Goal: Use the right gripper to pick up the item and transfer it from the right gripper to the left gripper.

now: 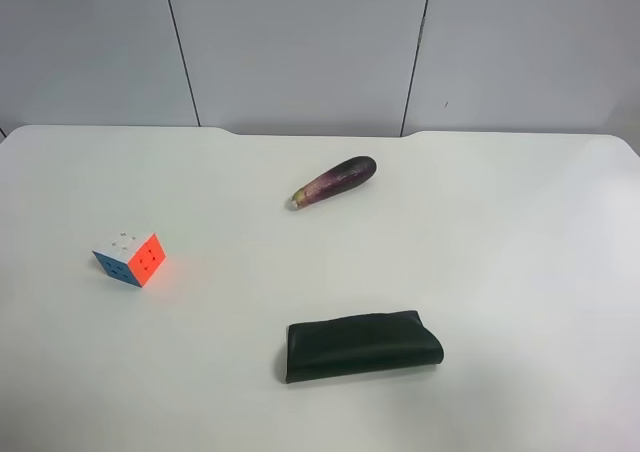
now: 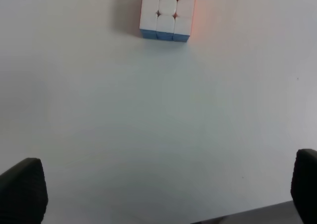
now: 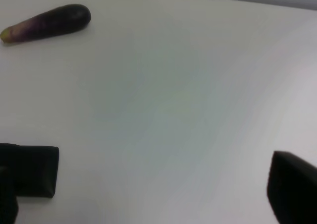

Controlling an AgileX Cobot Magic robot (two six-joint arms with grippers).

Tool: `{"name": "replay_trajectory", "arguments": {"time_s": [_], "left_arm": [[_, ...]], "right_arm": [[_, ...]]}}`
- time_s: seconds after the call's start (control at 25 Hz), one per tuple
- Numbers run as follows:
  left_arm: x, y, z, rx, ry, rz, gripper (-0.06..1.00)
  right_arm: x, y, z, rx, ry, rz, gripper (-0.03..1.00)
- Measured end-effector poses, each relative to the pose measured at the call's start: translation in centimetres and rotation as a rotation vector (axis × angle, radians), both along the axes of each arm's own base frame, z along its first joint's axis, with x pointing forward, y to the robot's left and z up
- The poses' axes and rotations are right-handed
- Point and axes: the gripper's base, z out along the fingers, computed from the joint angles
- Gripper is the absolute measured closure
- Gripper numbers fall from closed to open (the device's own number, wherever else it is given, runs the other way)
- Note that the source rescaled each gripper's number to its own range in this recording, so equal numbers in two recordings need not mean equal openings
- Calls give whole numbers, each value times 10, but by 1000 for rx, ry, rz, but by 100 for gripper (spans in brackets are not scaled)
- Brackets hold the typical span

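Note:
The puzzle cube (image 1: pixel 130 257) sits on the white table (image 1: pixel 330 272) at the exterior high view's left, with white, orange and blue faces showing. No arm shows in that view. In the left wrist view the cube (image 2: pixel 166 13) lies well ahead of my left gripper (image 2: pixel 163 192), which is open and empty, its black fingertips (image 2: pixel 22 189) at the frame's edges. My right gripper (image 3: pixel 148 201) is open and empty over bare table. The cube is out of the right wrist view.
A purple eggplant (image 1: pixel 335 182) lies near the table's middle back and shows far off in the right wrist view (image 3: pixel 47 22). A dark green folded pouch (image 1: pixel 360 345) lies toward the front. Its end (image 3: pixel 34 172) shows at the left of the right wrist view.

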Motion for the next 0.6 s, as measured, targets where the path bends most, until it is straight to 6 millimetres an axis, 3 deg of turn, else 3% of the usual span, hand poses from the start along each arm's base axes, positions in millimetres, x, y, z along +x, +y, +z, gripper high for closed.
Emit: {"name": "replay_trajectory", "arguments": {"time_s": [0.36,0.6], "left_arm": [[-89,19,7,-62,-263,-2,-5],[-133,28,-1,-98,-409,3,-5]], "right_arm": [[0,0,0,0,0,0,-3],[0,0,0,0,0,0,-3]]}}
